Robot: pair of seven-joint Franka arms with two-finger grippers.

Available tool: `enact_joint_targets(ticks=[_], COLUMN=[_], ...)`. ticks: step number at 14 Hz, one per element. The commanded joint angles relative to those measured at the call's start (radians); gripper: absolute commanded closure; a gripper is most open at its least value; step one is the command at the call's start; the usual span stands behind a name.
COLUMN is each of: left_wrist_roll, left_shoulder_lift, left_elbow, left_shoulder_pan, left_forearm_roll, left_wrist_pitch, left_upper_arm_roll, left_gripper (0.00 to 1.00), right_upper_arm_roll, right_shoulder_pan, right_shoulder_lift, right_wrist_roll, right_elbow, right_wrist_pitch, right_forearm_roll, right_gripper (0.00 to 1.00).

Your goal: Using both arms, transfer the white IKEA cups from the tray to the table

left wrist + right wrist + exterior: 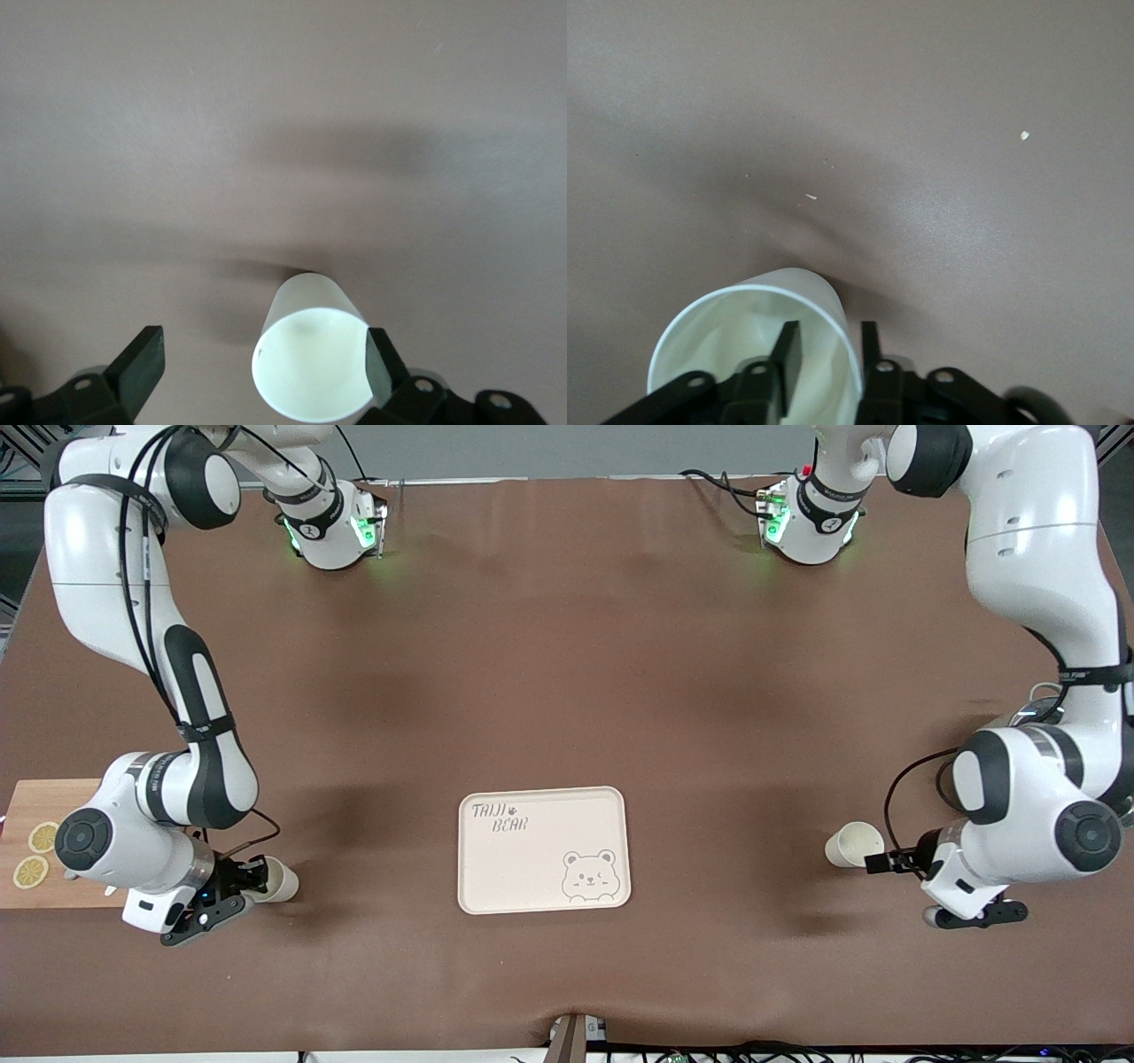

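One white cup stands toward the right arm's end of the brown table. My right gripper is partly open around its wall. In the right wrist view, one finger is inside the cup and the other is outside, with the gripper astride the rim. The second white cup stands toward the left arm's end. My left gripper is open above its rim. In the left wrist view, the cup sits below the wide-open jaws of the gripper.
A cream bear-print tray lies between the two cups, with nothing on it. A wooden board with two lemon slices lies at the right arm's end, beside the right arm's wrist.
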State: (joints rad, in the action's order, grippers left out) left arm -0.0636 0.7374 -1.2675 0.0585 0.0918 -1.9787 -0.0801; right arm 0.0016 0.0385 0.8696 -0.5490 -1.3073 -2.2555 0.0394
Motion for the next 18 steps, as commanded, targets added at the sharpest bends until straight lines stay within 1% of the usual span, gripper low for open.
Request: enact_joint_targets(ticks=[1,4,6,7,10,12,13,15,16,18], left_wrist_roll=[-0.012,-0.016,-0.012,-0.012,-0.008,-0.016,-0.013,-0.007,-0.007,-0.013], left_shoulder_lift=[-0.096,-0.188,-0.265,-0.297,-0.372,-0.421,-0.441,-0.483,-0.498,-0.527], left_elbow=[-0.023,-0.024,-0.024,-0.024,-0.024,-0.024,-0.024,-0.023,-0.021,-0.019], left_shoulder_pan=[-0.003,-0.002,-0.003,-0.003,-0.002,-0.002,-0.003,-0.003,-0.003,-0.005], left_forearm_roll=[-0.027,-0.026,-0.026,-0.026,-0.026,-0.026,-0.026,-0.026,-0.026,-0.026], left_wrist_pitch=[0.079,0.173,0.265,0.305,0.402,0.461,0.490,0.500,0.512,0.547], left_upper_arm_roll=[0.005,0.006,0.008,0.010,0.013,0.016,0.014,0.010,0.006,0.006], left_gripper=[0.00,0.00,0.00,0.00,0.00,0.00,0.00,0.00,0.00,0.00], right_upper_arm_roll=[0.018,0.020,0.021,0.024,0.020,0.018,0.018,0.015,0.014,0.021], right_shoulder_pan=[0.017,0.015,0.015,0.015,0.015,0.012,0.012,0.006,0.001,-0.002], right_shoulder_lift=[0.000,-0.009,-0.029,-0.030,-0.040,-0.067,-0.101,-0.188,-0.237,-0.335], right_wrist_roll=[-0.005,-0.003,-0.003,-0.003,-0.002,0.000,0.003,0.014,0.058,0.212], right_elbow=[0.000,0.010,0.028,0.049,0.190,0.265,0.275,0.276,0.275,0.275], right_wrist_pitch=[-0.006,0.007,0.032,0.081,0.293,0.432,0.485,0.566,0.621,0.764], right_forearm_roll=[0.001,-0.003,-0.003,-0.004,-0.007,-0.010,-0.010,-0.015,-0.016,-0.012], right_gripper=[0.00,0.00,0.00,0.00,0.00,0.00,0.00,0.00,0.00,0.00])
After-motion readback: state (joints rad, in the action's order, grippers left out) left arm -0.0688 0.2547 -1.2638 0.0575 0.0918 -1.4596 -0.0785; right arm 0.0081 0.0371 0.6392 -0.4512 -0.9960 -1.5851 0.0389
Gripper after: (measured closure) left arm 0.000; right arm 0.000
